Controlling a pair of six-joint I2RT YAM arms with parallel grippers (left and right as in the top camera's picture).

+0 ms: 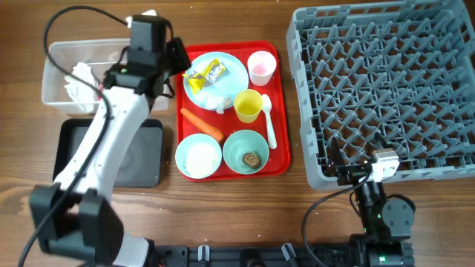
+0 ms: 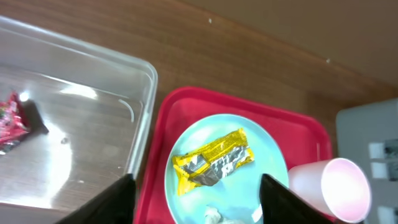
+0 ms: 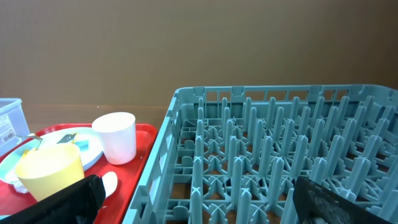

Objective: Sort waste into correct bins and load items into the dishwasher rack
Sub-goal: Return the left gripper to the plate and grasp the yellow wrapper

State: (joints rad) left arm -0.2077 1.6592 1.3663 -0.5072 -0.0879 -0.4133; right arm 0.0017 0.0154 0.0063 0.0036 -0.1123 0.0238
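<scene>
Spread apart with nothing between them, the jaws of the left gripper (image 2: 197, 182) are seen hovering over the pale blue round plate (image 2: 267, 155), on which a crumpled yellow and silver wrapper (image 2: 214, 163) is lying. Wider apart and empty are the jaws of the right gripper (image 3: 196, 183), which is held low at the near edge of the large square grey plastic dishwasher rack (image 3: 280, 124), outside it. The plate is set at the back of the flat red serving tray (image 1: 280, 159), and a small crumpled white scrap (image 1: 215, 101) is seen at the plate's near rim. On the same tray are found an upright pink cup (image 1: 261, 67) just right of the plate, a yellow cup (image 1: 248, 105) at the plate's near right edge, a white plastic spoon (image 1: 269, 126) laid beside the yellow cup, and an orange carrot (image 1: 200, 124) laid slantwise in front of the plate. Two pale blue bowls are placed at the tray's front: the left bowl (image 1: 180, 148) is filled with white rice-like grains (image 1: 199, 157), and a small brown lump (image 1: 251, 159) is held in the right bowl (image 1: 230, 144). Left of the tray, crumpled white tissues (image 1: 78, 83) are seen inside the clear rectangular plastic tub (image 1: 52, 93), and a small red wrapper (image 2: 9, 121) is shown on its floor in the left wrist view. The shallow black rectangular tray (image 1: 152, 170) is placed in front of the tub, partly hidden under the left arm (image 1: 111, 141).
</scene>
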